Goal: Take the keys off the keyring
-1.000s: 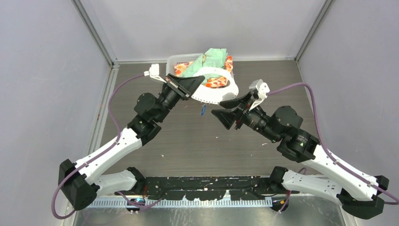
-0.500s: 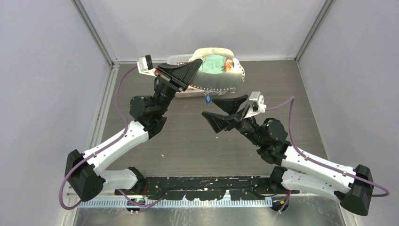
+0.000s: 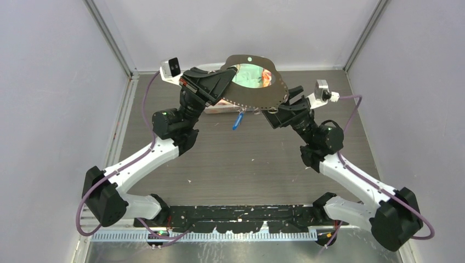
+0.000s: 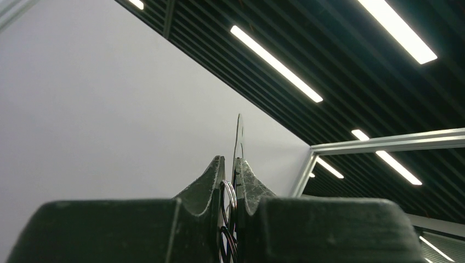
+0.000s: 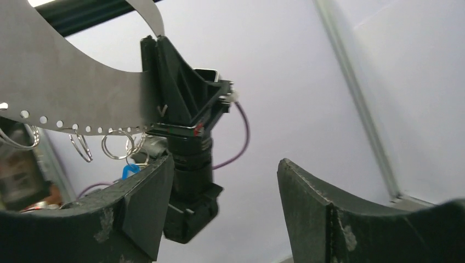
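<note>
Keyring [image 3: 257, 99]: you are holding it raised over the table [image 3: 219, 159], left gripper [image 3: 224, 83] clamping its rim, blue-tagged keys [image 3: 236, 121] dangling under the lower edge, right gripper [image 3: 281, 108] gaping alongside, and the next move is probably calling for pinching those keys.

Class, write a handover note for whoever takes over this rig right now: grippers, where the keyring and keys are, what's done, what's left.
Left gripper: shut on the keyring, holding it up off the table.
Right gripper: open, empty, close to the keyring's lower rim.
Keys: hanging from that lower rim, blue tag down.
Done: keyring lifted and presented.
Left: grasp the keys with the right gripper and work them off.
</note>
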Robot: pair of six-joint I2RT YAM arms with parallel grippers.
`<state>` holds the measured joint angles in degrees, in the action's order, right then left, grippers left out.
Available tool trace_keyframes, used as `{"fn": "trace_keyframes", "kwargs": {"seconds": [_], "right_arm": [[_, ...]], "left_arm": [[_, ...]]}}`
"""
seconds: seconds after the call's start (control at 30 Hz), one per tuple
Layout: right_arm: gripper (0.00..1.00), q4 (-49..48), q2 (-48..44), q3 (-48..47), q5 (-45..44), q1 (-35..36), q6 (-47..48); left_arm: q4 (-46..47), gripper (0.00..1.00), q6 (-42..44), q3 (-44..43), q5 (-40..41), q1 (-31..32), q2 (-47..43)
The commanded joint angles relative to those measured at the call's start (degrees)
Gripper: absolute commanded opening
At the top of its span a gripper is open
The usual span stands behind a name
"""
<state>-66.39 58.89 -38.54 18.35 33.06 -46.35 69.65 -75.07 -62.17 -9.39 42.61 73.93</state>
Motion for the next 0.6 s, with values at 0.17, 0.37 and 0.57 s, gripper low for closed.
{"fn": "trace_keyframes", "kwargs": {"seconds": [0.17, 0.37, 0.57], "right_arm": [[0.73, -15.85, 7.72, -6.79, 9.14, -0.2, -18.08], [0.73, -15.57, 5.36, -1.9, 3.97, 4.35, -11.39], [0.76, -12.12, 3.92, 0.1, -0.23, 9.57, 1.96]], "left_arm": [[3.96, 0.0, -1.51, -2.07, 1.32, -0.07, -0.91], [0.01, 0.0, 0.06, -0.97, 6.22, -0.07, -2.38], [-2.96, 0.01, 0.51, -1.24, 8.15, -0.07, -2.85]]}}
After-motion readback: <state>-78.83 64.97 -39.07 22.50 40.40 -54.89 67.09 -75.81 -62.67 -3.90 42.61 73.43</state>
